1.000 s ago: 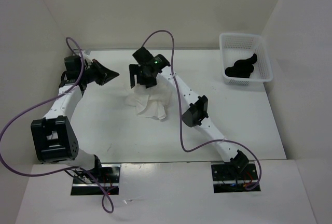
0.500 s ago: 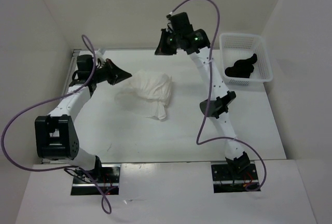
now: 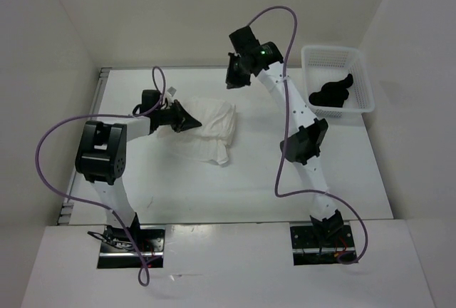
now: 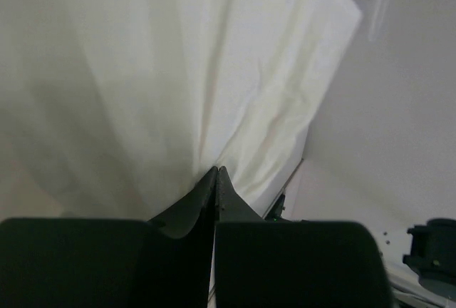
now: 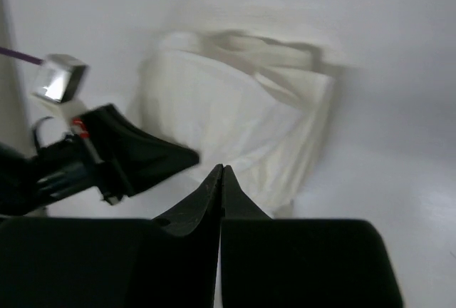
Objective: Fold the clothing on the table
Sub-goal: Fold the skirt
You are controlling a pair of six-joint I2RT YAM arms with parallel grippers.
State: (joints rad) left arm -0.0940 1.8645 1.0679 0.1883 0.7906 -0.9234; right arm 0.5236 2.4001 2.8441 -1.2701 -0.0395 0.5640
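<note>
Finds the clothing [image 3: 206, 128] heaped in a loose, half-doubled bundle on the far-middle part of the table [image 3: 342, 172], a thicker upper layer lapped over a thinner flap trailing toward the near side; reads as partly folded at best, not yet flat or squared; has its left edge not yet held by the left gripper [image 3: 191, 122], jaws fully together on nothing above the thin fabric, with creases showing beyond the closed tips in the left wrist view; sits low and nearly level there, probably to lift or draw that edge across for the next fold; has the right gripper [image 3: 234, 80] high above the far edge of the table, well apart from the cloth, jaws pressed together on nothing, with garment and left arm in plain sight below its tips in the right wrist view; seems placed so as to leave the left arm a free path over the bundle; leaves the white mesh basket [image 3: 362, 87] at the far right corner, a small black item [image 3: 331, 93] inside, well apart from the work and no part of it; calls next, by the look of things, for the left jaws to open and take hold of the cloth; risks a single pinch slipping off so thin a fabric, or dragging the whole heap instead of turning one layer.
</note>
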